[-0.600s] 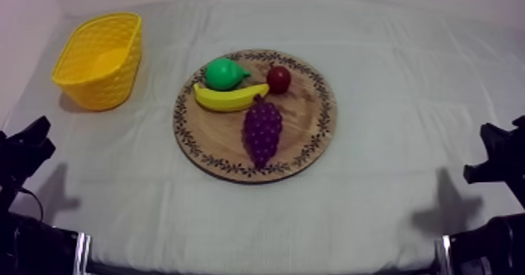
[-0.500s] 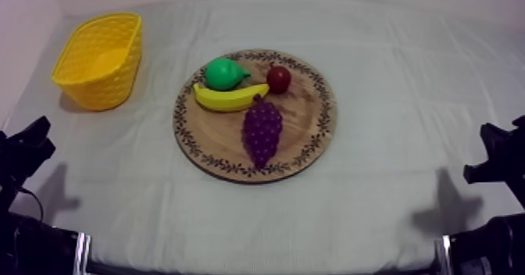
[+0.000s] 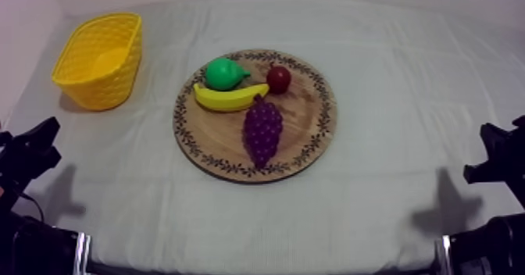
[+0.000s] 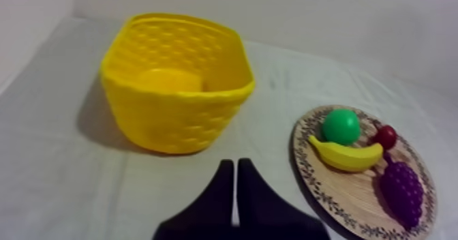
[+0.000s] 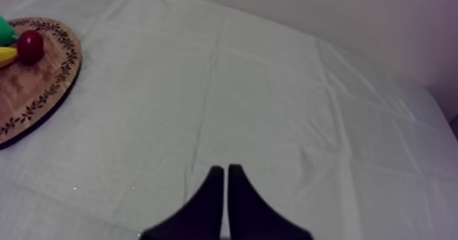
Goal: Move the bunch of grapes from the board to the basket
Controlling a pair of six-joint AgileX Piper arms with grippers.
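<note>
lying on your wooden board (image 3: 306, 133), just beside the banana (image 3: 226, 99): bunch of grapes (image 3: 262, 131). yellow basket (image 3: 98, 59) is sitting well apart on the tabletop (image 3: 391, 184). your left claw (image 4: 235, 165) and right claw (image 5: 225, 169) are both pressing fingers together, gripping nothing.

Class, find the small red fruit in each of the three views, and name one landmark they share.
Top view: small red fruit on the wooden board, right of the pear.
Left wrist view: small red fruit between pear and bunch of grapes.
Right wrist view: small red fruit beside the banana.
Shared landmark: the board's patterned rim.
</note>
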